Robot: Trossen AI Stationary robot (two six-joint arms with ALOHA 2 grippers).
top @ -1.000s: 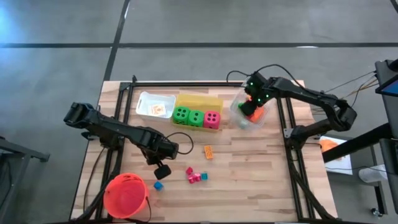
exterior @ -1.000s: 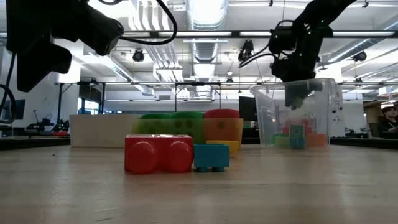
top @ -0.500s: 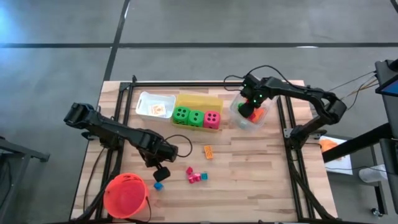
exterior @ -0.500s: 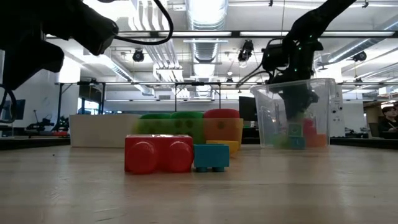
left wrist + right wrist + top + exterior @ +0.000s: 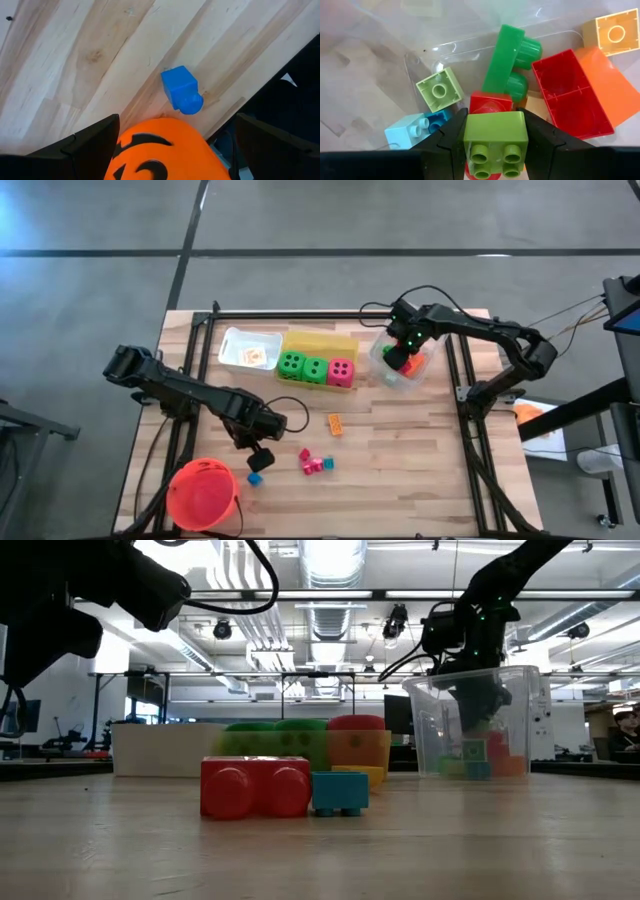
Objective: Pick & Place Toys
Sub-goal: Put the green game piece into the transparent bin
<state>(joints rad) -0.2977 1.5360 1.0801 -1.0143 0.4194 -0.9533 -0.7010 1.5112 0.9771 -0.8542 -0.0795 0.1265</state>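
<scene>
The right gripper [image 5: 495, 150] is down inside the clear bin [image 5: 385, 370] at the far right of the surface [image 5: 400, 460], clamped on a lime green block [image 5: 495, 136]. The block's studded face points back toward the wrist camera, and its sides are pinched flat between the two fingers. Below it in the bin lie a long green block [image 5: 507, 62] lying at a slant, a red block [image 5: 570, 97] with its hollow side up, an orange wedge [image 5: 612, 92], and several small square blocks.

The left gripper [image 5: 262, 455] hovers with its fingers spread wide, holding nothing, above a blue block [image 5: 181, 90] right beside the orange bucket [image 5: 203, 495]. The blue block's single stud points toward the surface's near edge.
</scene>
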